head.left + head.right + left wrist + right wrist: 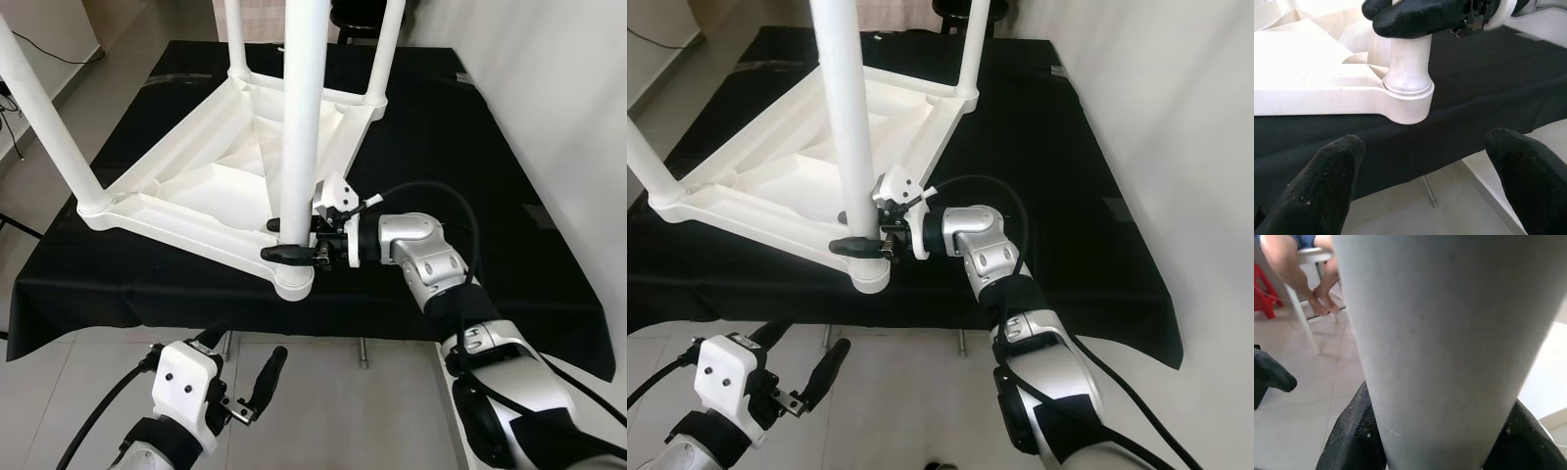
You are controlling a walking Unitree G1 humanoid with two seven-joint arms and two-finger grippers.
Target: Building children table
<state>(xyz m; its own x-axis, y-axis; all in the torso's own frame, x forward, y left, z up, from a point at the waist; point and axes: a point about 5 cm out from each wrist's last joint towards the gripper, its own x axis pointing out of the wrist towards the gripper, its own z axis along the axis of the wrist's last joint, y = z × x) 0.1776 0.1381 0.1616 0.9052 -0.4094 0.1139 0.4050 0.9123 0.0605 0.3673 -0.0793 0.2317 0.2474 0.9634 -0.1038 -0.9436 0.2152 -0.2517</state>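
A white plastic children's table (211, 186) lies upside down on a black-covered table (470, 157), with its white legs standing upward. The nearest leg (302, 117) sits in the corner socket (292, 281) at the front edge. My right gripper (286, 239) is shut on this leg just above the socket, one black finger on each side; the right wrist view shows the leg (1444, 342) between the fingers (1352, 431). My left gripper (240, 362) hangs open below the table's front edge, its fingers (1327, 186) wide apart and pointing at the socket (1408, 98).
A pale wall runs along the right (578, 98). The black cloth hangs over the front edge (147, 299) above a tiled floor (323, 411). A person's legs on a white stool (1308, 257) and a red stool (1266, 298) appear behind the leg.
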